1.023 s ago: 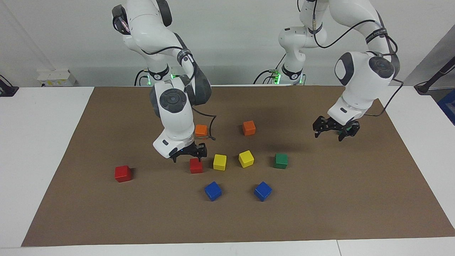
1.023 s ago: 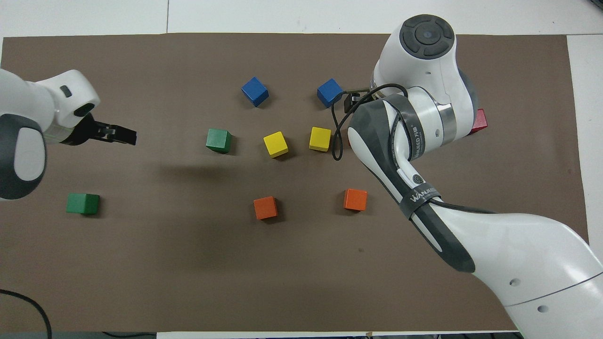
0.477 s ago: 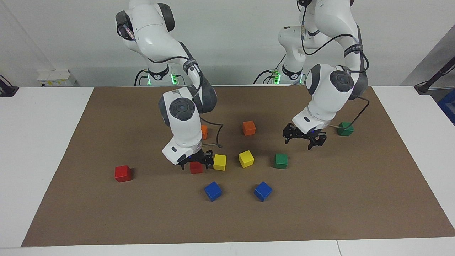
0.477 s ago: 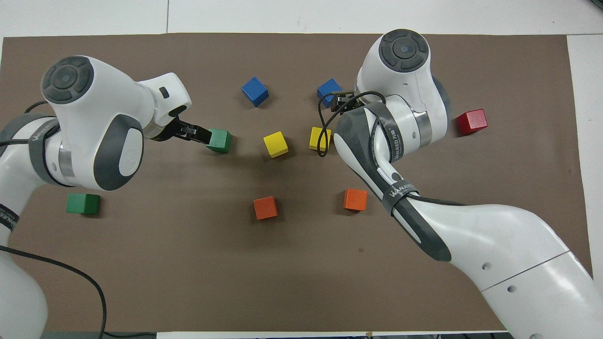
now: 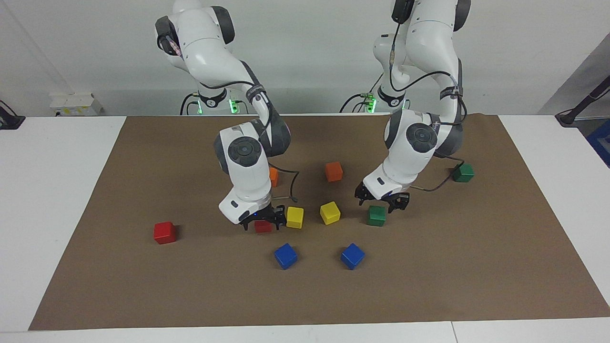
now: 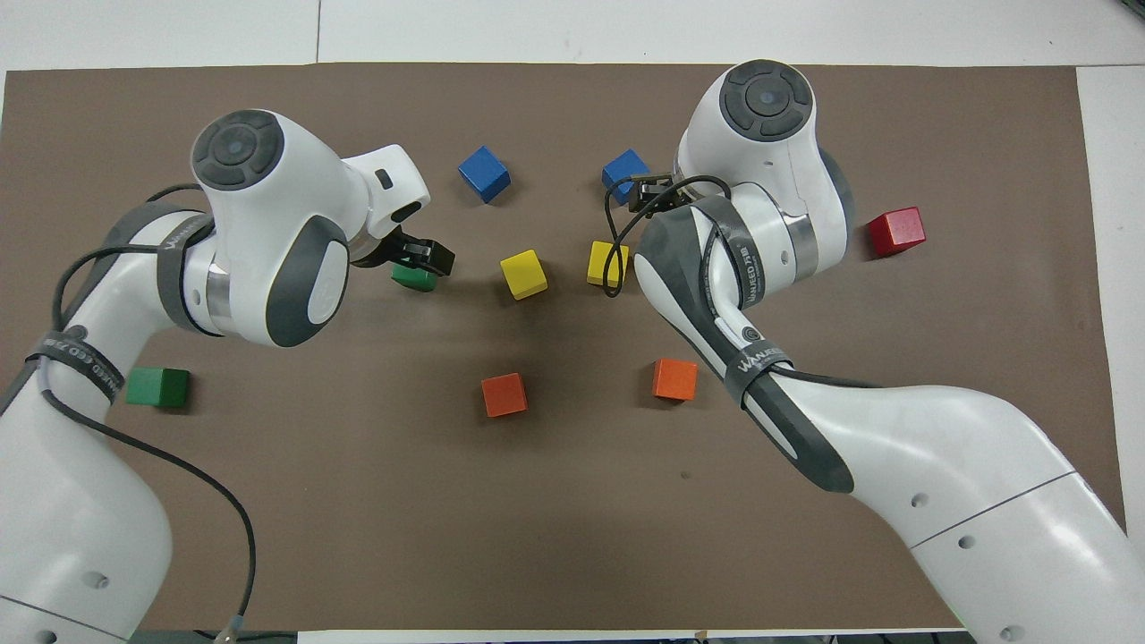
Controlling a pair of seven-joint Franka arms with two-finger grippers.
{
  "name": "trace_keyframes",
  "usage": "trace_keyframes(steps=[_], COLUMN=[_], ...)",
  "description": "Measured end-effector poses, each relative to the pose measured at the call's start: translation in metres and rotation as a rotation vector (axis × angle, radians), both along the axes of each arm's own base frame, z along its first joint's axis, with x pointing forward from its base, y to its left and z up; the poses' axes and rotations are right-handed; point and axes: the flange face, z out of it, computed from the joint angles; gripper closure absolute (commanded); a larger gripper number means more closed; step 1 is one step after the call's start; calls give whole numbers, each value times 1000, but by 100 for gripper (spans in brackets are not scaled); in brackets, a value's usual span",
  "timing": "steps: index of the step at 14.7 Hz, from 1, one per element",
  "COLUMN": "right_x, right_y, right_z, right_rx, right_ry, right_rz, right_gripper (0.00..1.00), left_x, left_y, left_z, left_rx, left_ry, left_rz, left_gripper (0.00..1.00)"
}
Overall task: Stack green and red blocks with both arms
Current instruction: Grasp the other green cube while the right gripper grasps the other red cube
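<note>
- Since a second ago, the left gripper (image 5: 381, 199) has swung in from the left arm's end of the brown mat (image 5: 476, 267) and now sits low over a green block (image 5: 377, 216) at centre right of the facing view; its fingers are still above the block's top, spread apart.
- Meanwhile the right gripper (image 5: 262, 220) has come down to hang above a red block (image 5: 263, 226) at centre left; its fingers are open and do not pinch the block.
- Nearest the robots, at the upper right in the facing view, lies the second green block (image 5: 463, 173), level with two orange cubes (image 5: 334, 171).
- Next come the two yellow cubes (image 5: 330, 213), in a row between the grippers.
- At the left of that view, well apart, sits the second red block (image 5: 165, 233).
- Farthest out, lower centre, are two blue cubes (image 5: 352, 256).
</note>
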Motion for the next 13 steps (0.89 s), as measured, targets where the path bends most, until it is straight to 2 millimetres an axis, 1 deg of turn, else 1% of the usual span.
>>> trace_keyframes(steps=[5, 9, 13], right_x=[-10, -15, -26], right_y=[-2, -1, 0], right_z=[-25, -28, -41], right_rx=[-4, 4, 8], right_ry=[15, 14, 15], right_rz=[3, 4, 10], right_gripper=[0, 0, 0], left_x=[4, 0, -6], left_y=[2, -3, -3], left_z=[-12, -29, -44], left_rx=[40, 41, 39], left_ry=[-27, -29, -35], left_rz=[11, 20, 29], left_gripper=[0, 0, 0])
